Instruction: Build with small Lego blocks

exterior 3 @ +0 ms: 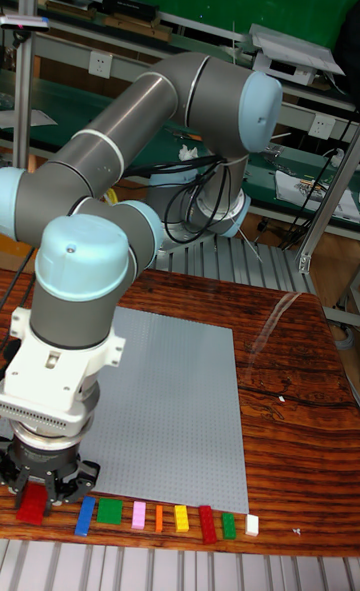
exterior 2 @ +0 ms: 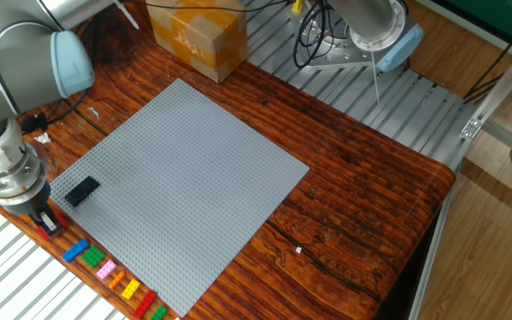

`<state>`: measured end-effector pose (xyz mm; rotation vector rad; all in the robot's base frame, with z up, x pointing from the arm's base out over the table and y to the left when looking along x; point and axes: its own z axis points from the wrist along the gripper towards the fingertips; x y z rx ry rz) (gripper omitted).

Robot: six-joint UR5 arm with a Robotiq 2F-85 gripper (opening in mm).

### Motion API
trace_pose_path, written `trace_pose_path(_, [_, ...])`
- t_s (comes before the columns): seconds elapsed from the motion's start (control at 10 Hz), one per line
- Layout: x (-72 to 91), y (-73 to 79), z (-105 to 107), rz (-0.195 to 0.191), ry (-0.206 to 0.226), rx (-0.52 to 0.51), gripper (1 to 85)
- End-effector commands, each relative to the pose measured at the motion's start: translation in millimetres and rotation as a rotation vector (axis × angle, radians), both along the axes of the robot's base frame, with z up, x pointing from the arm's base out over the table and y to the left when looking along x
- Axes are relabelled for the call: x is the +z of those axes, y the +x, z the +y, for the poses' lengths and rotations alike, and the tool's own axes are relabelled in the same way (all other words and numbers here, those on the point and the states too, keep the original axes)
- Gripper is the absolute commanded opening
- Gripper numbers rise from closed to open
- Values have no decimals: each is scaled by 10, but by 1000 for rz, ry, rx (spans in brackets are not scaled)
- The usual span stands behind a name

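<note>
One red brick (exterior 3: 31,504) sits between the fingers of the hand (exterior 3: 40,492) at the tabletop's (exterior 2: 363,178) near edge — we judge it gripped for pickup. The remaining small Lego blocks (exterior 3: 165,519) wait in a row beside the grey baseplate (exterior 2: 185,178), one black brick (exterior 2: 82,190) already on it.
</note>
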<state>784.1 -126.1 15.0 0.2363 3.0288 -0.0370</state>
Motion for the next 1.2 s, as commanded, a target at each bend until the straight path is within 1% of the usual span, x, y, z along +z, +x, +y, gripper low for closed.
trace_pose_path(0.0, [114,-85,74,13,9,-35,10])
trace_pose_path(0.2, [153,-242,114,42,9,-42,10])
trace_pose_path(0.3, [153,-347,139,64,9,-34,10])
trace_pose_path(0.5, [85,-458,211,60,12,-43,10])
trace_pose_path(0.6, [57,-550,227,76,14,-32,10])
trace_pose_path(0.8, [29,-705,214,91,14,-13,10])
trace_pose_path(0.9, [30,-761,200,96,10,-2,10])
trace_pose_path(1.1, [-10,-826,208,92,15,26,10])
